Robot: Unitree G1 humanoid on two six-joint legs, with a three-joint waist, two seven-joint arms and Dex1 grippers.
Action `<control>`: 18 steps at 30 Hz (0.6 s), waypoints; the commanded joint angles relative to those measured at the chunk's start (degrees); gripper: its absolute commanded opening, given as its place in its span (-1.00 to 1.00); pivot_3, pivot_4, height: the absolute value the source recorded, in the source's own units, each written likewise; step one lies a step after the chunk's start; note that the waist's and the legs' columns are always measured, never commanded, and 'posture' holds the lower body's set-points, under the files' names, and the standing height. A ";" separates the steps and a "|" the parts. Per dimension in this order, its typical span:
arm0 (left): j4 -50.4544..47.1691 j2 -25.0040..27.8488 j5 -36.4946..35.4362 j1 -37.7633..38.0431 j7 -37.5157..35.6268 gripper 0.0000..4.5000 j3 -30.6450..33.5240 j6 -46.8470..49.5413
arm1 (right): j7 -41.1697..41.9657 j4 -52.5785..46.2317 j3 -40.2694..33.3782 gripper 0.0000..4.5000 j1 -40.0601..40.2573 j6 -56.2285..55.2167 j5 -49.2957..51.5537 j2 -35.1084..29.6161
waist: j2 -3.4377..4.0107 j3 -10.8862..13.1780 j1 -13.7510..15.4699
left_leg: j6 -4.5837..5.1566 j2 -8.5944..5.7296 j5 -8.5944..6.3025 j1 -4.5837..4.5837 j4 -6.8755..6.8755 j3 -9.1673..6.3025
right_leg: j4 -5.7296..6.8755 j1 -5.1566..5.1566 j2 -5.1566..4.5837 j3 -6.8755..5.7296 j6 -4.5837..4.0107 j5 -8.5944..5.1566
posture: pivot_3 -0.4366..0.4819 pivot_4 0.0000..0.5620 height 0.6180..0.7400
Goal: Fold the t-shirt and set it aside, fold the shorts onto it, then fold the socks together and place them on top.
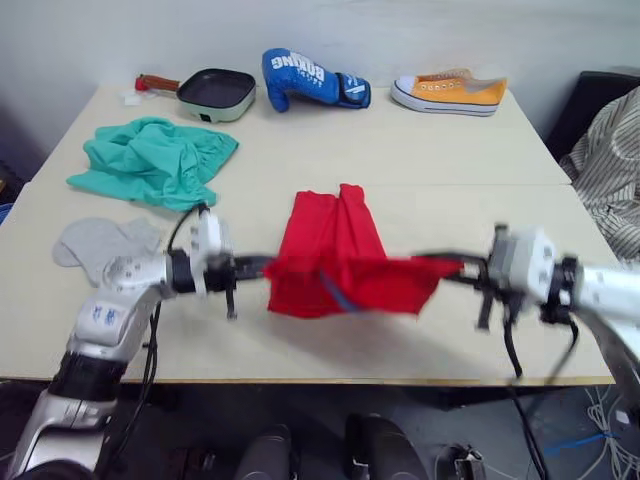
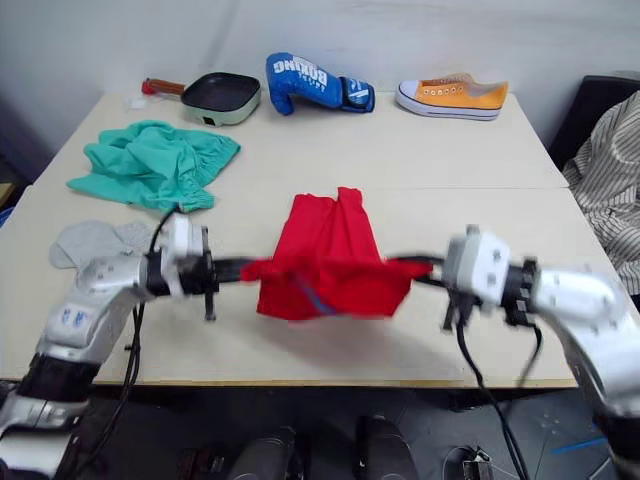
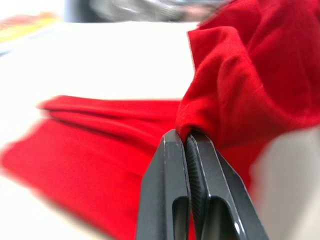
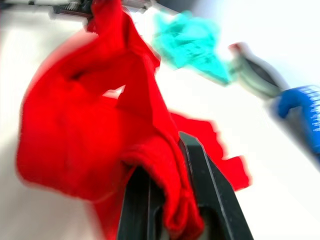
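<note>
While the t-shirt (image 1: 340, 262) hangs half-folded above the middle of the table, clamped between the left gripper (image 1: 268, 266) and right gripper (image 1: 440, 268), the shorts (image 1: 152, 160) near the rear left corner and socks (image 1: 105, 244) at the left edge lie unfolded.

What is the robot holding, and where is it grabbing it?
The red t-shirt. The left gripper pinches one side edge and the right gripper pinches the opposite one, stretching it above the table.
</note>
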 commanded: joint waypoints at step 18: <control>52.62 -16.11 14.27 -27.30 14.52 -0.99 5.03 -5.31 | 0.01 82.59 1.47 -1.00 -44.72 12.84 -15.35 23.78 | -0.07 0.05 -0.19 | 0.11 -0.02 0.08 -1.22 0.54 0.10 | 0.48 -0.93 -0.12 -0.35 0.15 0.09 | -0.05 -0.47 1.00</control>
